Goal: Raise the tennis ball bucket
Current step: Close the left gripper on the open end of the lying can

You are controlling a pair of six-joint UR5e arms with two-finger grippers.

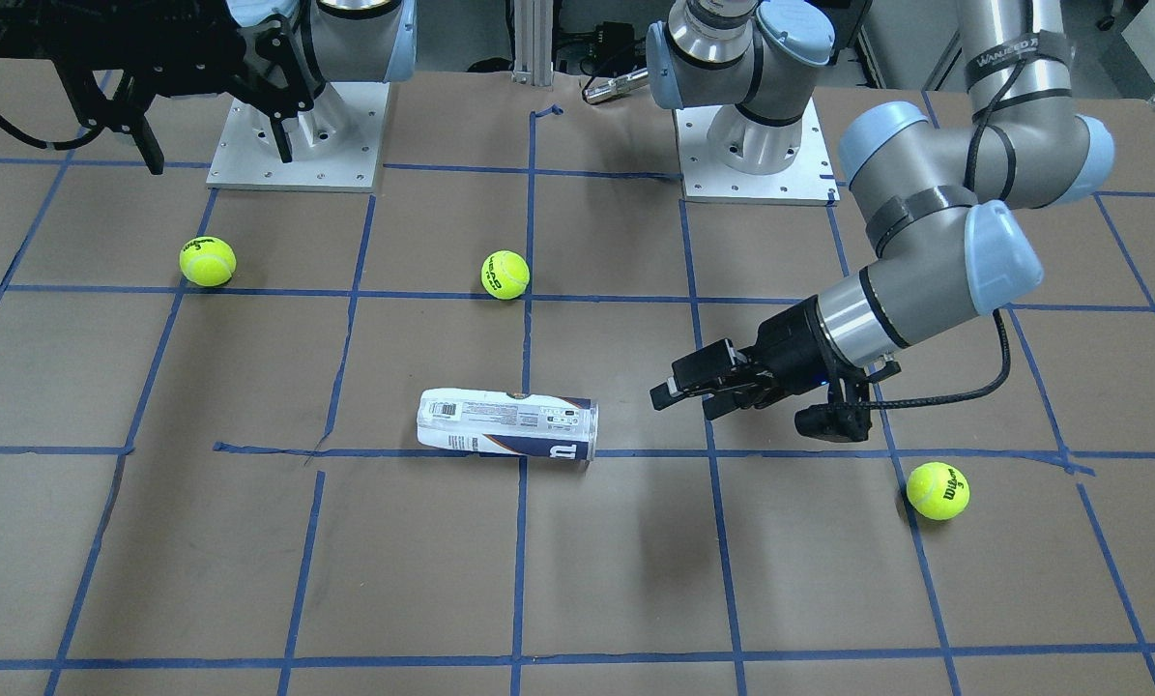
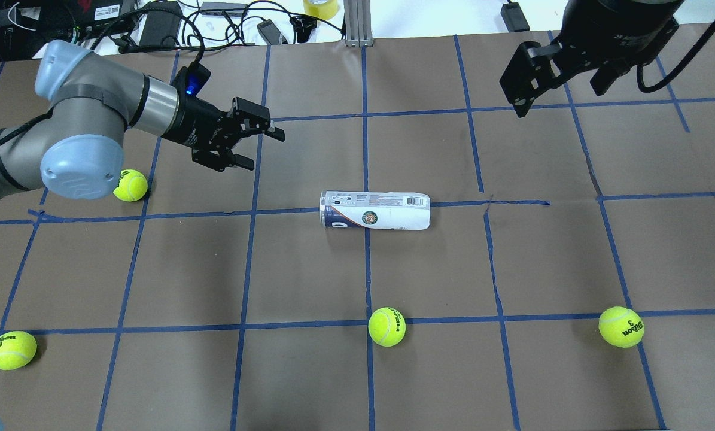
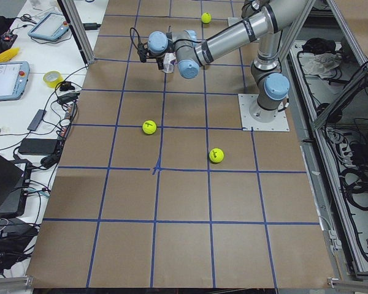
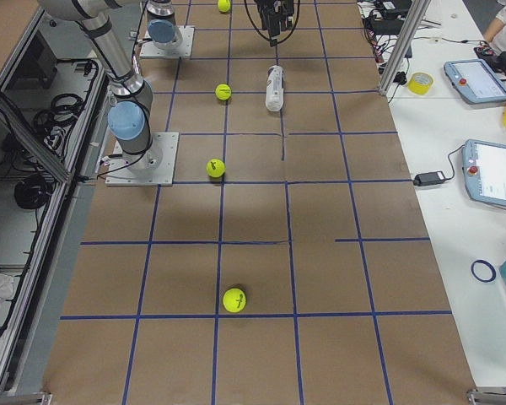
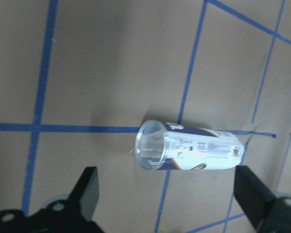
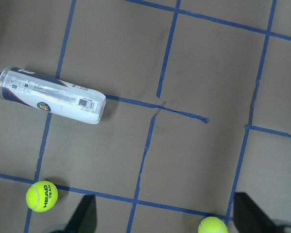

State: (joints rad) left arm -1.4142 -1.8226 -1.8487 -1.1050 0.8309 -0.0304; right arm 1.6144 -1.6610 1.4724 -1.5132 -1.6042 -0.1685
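The tennis ball bucket [image 2: 375,210] is a clear tube with a white and navy label. It lies on its side near the table's middle [image 1: 506,423], and looks empty in the left wrist view [image 5: 189,151]. My left gripper [image 2: 264,149] is open and empty. It hovers above the table, apart from the tube's open end [image 1: 681,401]. My right gripper [image 2: 557,90] is open and empty, held high at the table's far right side [image 1: 217,150]. The tube also shows in the right wrist view [image 6: 51,94] and the exterior right view [image 4: 274,88].
Several yellow-green tennis balls lie loose on the brown, blue-taped table: one under my left arm [image 2: 130,185], one at the near left [image 2: 12,349], one near the middle [image 2: 386,326], one at the near right [image 2: 621,327]. Cables and devices lie beyond the far edge.
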